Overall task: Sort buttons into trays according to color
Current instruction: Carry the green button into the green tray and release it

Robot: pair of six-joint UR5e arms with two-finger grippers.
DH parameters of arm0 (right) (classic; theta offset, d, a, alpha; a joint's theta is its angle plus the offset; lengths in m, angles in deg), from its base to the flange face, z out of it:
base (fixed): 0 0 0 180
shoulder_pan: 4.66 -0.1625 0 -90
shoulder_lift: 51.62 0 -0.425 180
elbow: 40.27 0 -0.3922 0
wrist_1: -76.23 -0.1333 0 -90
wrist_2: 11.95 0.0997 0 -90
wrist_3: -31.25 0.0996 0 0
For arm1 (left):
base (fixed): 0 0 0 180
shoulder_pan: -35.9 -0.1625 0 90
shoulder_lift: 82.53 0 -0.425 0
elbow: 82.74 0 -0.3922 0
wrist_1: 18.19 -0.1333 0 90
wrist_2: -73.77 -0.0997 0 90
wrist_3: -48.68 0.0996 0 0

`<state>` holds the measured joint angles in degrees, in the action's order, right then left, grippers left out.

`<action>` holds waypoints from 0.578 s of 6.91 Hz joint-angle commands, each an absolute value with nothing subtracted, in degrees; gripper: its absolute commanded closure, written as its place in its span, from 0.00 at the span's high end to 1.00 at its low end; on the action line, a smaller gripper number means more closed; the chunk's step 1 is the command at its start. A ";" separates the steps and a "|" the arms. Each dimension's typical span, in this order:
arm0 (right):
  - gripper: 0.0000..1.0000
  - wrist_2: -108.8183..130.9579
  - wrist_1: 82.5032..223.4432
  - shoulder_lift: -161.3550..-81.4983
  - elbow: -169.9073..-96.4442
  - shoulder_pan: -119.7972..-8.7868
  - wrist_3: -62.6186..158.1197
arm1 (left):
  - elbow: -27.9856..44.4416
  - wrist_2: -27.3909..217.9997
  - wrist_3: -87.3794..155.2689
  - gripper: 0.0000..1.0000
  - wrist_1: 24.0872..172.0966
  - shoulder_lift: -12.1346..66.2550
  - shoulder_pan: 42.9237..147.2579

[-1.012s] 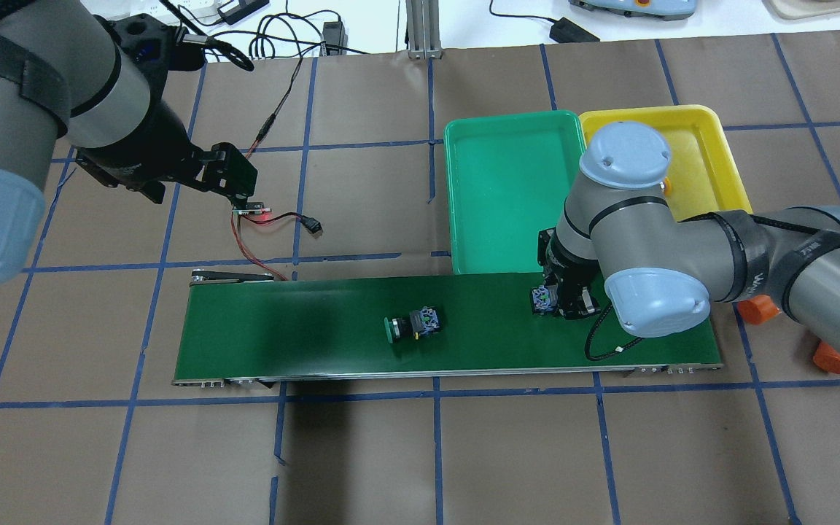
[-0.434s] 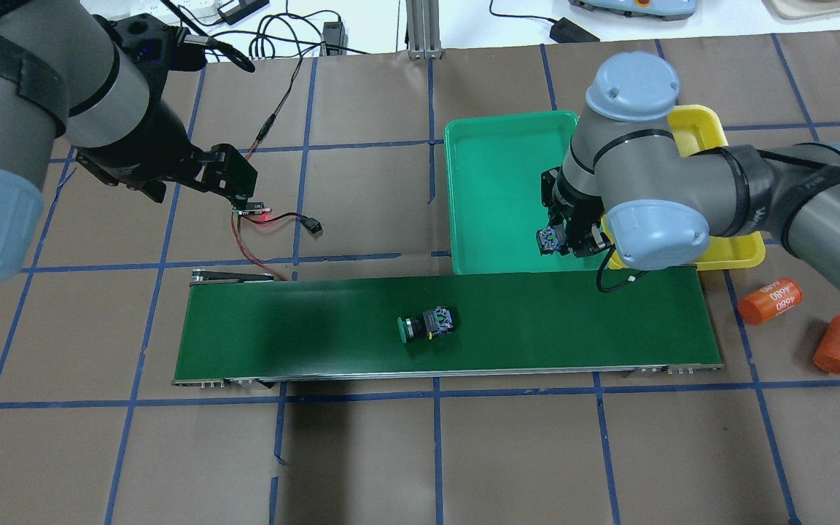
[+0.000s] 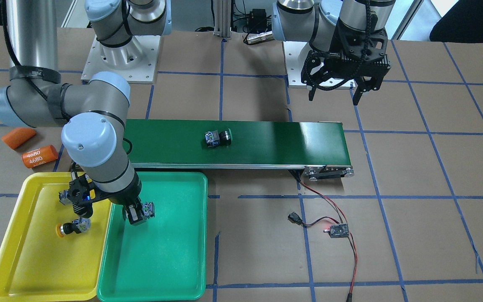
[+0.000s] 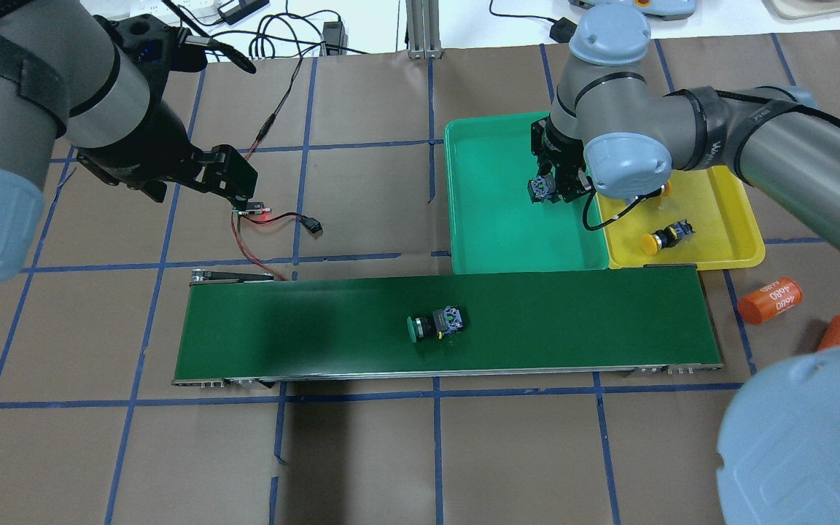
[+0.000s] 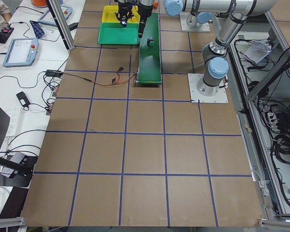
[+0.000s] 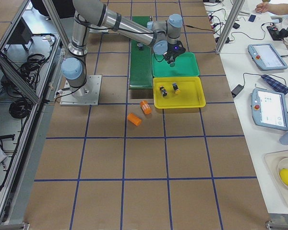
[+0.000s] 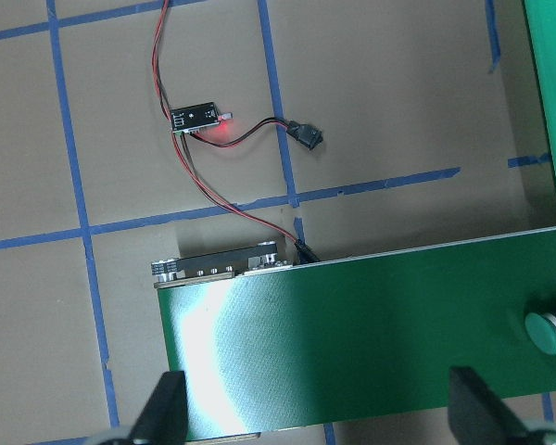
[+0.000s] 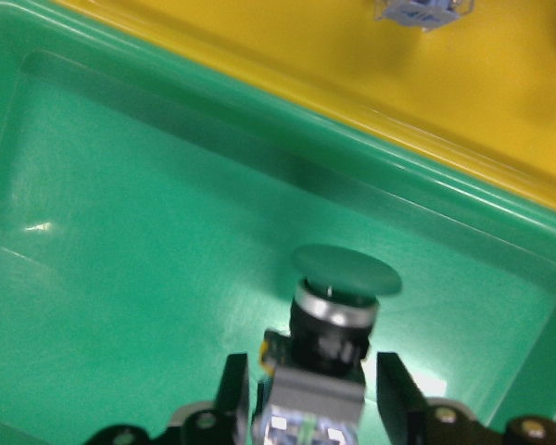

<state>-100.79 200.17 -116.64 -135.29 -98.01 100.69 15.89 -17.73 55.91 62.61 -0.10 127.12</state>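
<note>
- Since a second ago the right gripper (image 4: 547, 188) has carried its green button (image 8: 338, 306) off the belt (image 4: 303, 335) and now hangs over the green tray (image 4: 493, 233), close to the wall it shares with the yellow tray (image 4: 719, 211). The loose green button (image 4: 436, 323) has drifted along the belt toward the robot's right.
- Both fingers (image 8: 233, 389) of the right gripper pinch the dark body of the green button. Its long axis runs level, across the fingers, with the cap pointing sideways toward the yellow tray.
- The loose green button lies on its side, its long axis along the belt and its cap toward the robot's left.
- Two yellow buttons (image 3: 72, 227) lie in the yellow tray, the nearer one on its side.
- The left gripper (image 3: 333, 100) hangs empty and spread wide above the table (image 4: 391, 452), just off the belt's far end.
- Brown paper with a blue tape grid covers the table. Two orange cylinders (image 4: 770, 300) lie beside the yellow tray, and a small circuit board (image 3: 337, 230) glows red on its wires.
- A white bench with control tablets (image 6: 264, 55) runs along the side of the table opposite the robot.
</note>
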 commanded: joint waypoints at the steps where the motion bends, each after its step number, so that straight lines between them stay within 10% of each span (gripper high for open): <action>1: 1.00 -101.33 199.45 -119.18 -134.84 -97.56 100.86 | 15.70 -17.64 58.59 1.00 62.58 -0.09 125.90; 4: 1.00 -100.81 181.56 -129.81 -135.01 -97.65 106.52 | 15.43 -17.64 59.13 1.00 62.58 -0.09 125.72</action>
